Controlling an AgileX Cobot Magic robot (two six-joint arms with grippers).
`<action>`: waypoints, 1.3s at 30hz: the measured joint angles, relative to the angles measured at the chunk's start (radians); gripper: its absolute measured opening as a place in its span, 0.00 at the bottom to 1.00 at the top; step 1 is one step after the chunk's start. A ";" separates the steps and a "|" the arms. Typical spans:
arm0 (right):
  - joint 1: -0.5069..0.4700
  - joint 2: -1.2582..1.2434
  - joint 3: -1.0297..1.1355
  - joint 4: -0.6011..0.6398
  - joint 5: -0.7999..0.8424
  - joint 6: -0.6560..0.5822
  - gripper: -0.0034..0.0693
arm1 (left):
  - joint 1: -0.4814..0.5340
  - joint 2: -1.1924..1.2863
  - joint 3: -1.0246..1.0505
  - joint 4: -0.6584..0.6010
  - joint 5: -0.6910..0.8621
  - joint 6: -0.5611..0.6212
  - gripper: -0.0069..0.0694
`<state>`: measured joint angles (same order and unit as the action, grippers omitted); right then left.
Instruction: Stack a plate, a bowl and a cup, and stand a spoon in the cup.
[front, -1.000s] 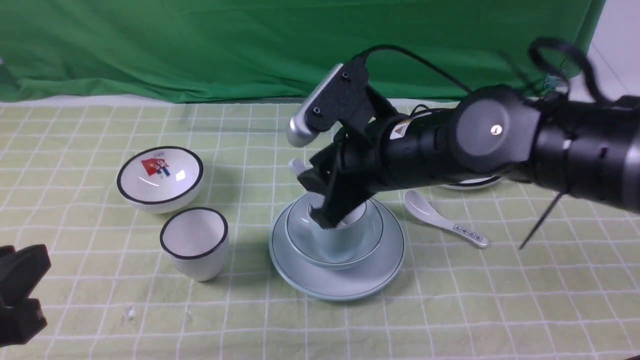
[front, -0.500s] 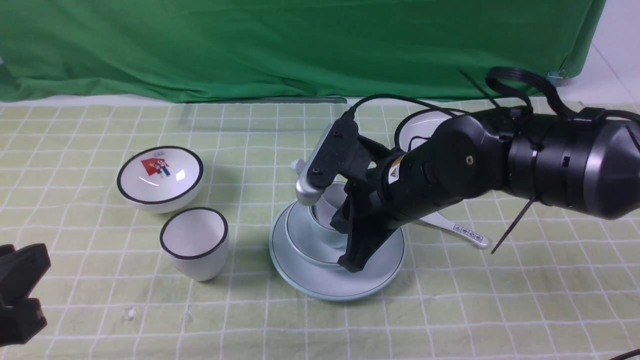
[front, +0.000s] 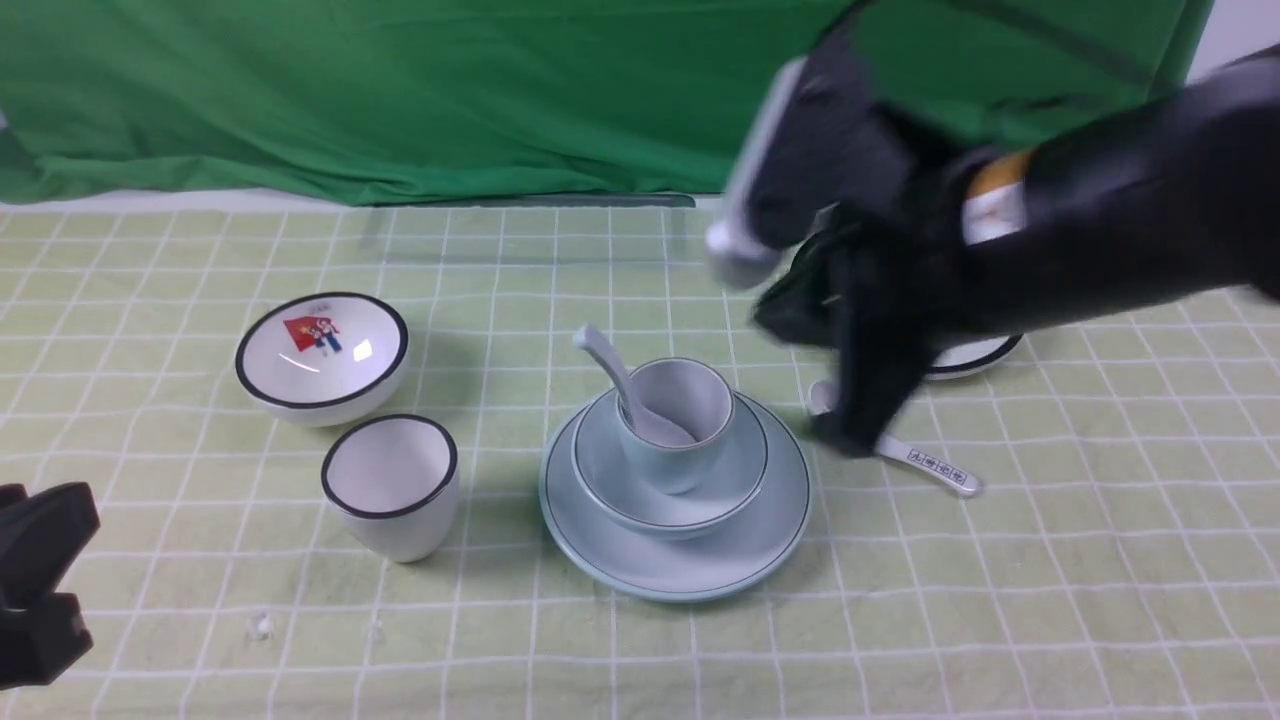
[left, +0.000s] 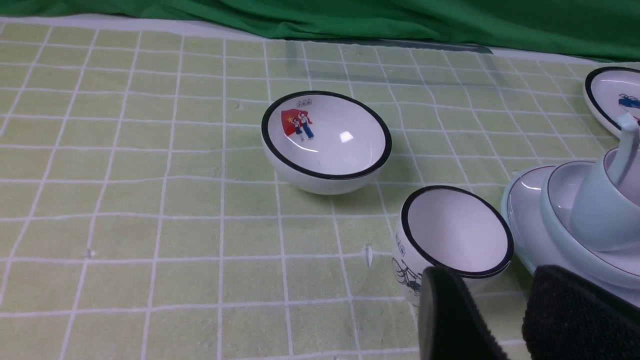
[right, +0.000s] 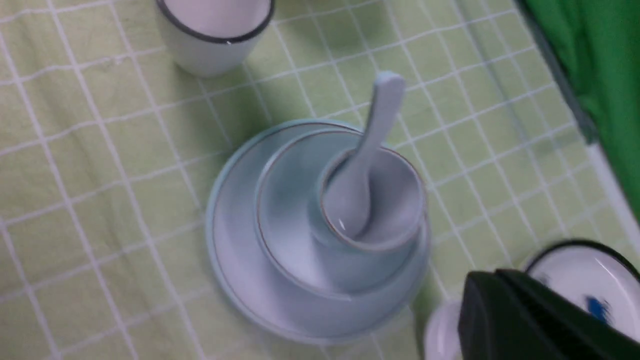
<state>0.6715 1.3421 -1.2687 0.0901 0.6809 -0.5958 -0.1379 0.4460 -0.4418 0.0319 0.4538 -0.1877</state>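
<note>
Leftmost, the left gripper (left: 492, 320) stands apart by the tablecloth's (front: 480, 640) near left corner, pads parted, holding nothing. Rightward, nearer the right arm, the plain spoon (front: 610, 365) leans in the pale cup (front: 680, 455), its long axis rising toward the cloth's far left corner; bowl (front: 590, 470) and plate (front: 640, 575) nest beneath. The right gripper (front: 815, 370), jaws together and empty, has swung up toward the far right corner, uncovering the cup.
</note>
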 joint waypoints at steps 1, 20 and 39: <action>0.000 -0.048 0.000 -0.049 0.042 0.047 0.07 | 0.000 0.000 0.000 0.000 0.000 0.000 0.35; 0.000 -1.032 0.452 -0.285 0.051 0.822 0.08 | 0.000 0.000 0.000 0.000 -0.003 0.001 0.36; -0.046 -1.225 0.805 -0.474 -0.053 1.064 0.06 | 0.000 0.000 0.000 0.000 -0.003 0.001 0.36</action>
<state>0.6252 0.1173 -0.4640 -0.3844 0.6277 0.4685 -0.1379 0.4460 -0.4418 0.0319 0.4506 -0.1871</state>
